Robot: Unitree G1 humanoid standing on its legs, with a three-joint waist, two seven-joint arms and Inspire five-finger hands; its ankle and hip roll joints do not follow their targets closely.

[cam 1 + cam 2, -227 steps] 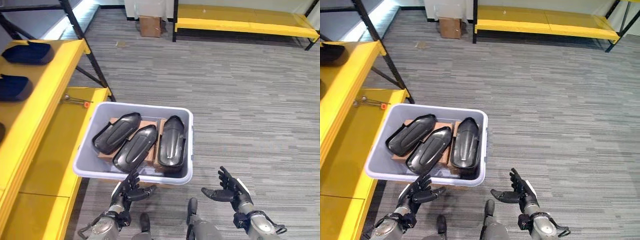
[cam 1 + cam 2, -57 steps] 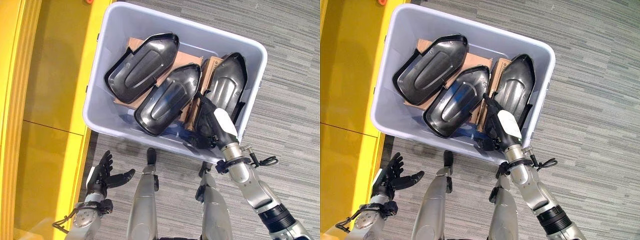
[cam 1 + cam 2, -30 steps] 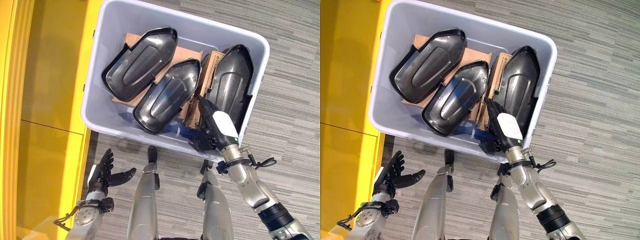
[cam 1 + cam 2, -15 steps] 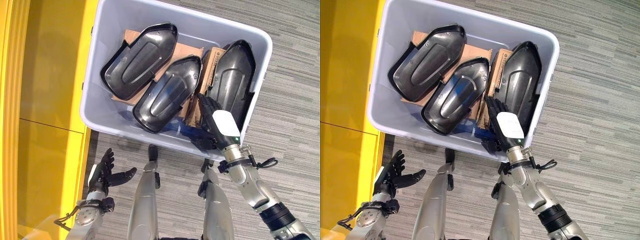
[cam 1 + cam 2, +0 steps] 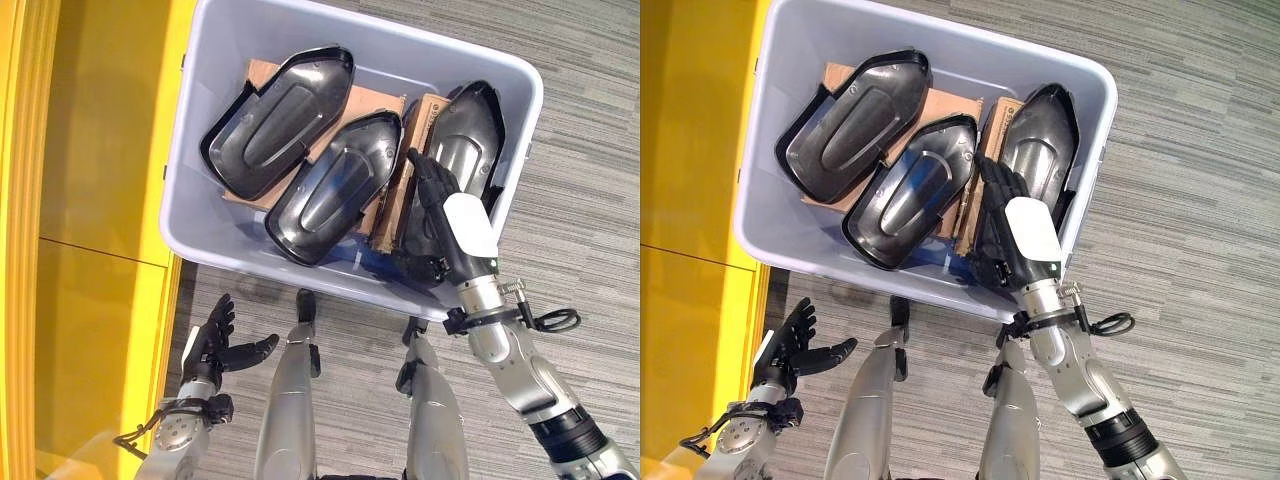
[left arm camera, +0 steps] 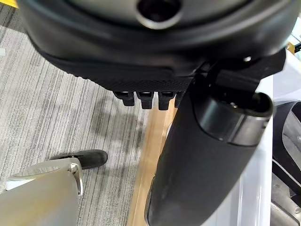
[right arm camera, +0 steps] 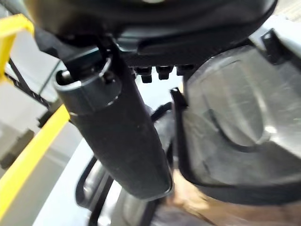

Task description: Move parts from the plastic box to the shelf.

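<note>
R hand [image 5: 462, 222] now reaches deeper into the plastic box [image 5: 515, 72] vs 0.5 s ago, fingers stretched flat over the rightmost part [image 5: 468, 130]; grip on it can't be confirmed. Box holds 3 black parts on cardboard [image 5: 262, 75]: left part [image 5: 275, 120], middle part [image 5: 335, 185], rightmost by the R wall. L hand [image 5: 212, 345] hangs open, holding nothing, below the box next to the yellow shelf [image 5: 95, 200].

Grey striped carpet floor [image 5: 590, 200] seen from above, bright yellow shelf board [image 5: 95, 200] along the left edge, a seam line crossing it, even indoor light
</note>
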